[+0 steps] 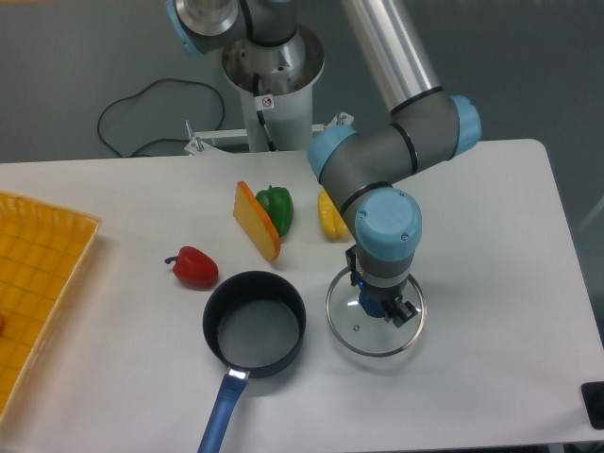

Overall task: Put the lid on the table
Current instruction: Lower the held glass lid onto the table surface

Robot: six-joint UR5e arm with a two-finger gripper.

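Camera view from the front, taking the black saucepan (pixel 254 327) as the landmark: it sits open-mouthed on the white table (pixel 491 377), its blue handle (pixel 222 415) running toward the near edge. Just to the right of the saucepan, close to its rim but apart from it, is the lid (pixel 375 316), a glass disc with a thin silver rim and a small vent hole showing near its front. The gripper (pixel 381 307) stands straight down over the lid's middle, where the blue knob shows between the fingers; whether the fingers are pinching the knob or have let go of it cannot be told from this angle.

Left of the saucepan and a little farther back lies a red pepper (pixel 193 267). Behind the saucepan an orange wedge (pixel 257 221) leans upright, with a green pepper (pixel 276 209) touching its right side. Farther right, behind the lid, a yellow pepper (pixel 330 217) is partly hidden by the arm. Far left of the saucepan, a yellow gridded tray (pixel 38 283) reaches the table's edge.
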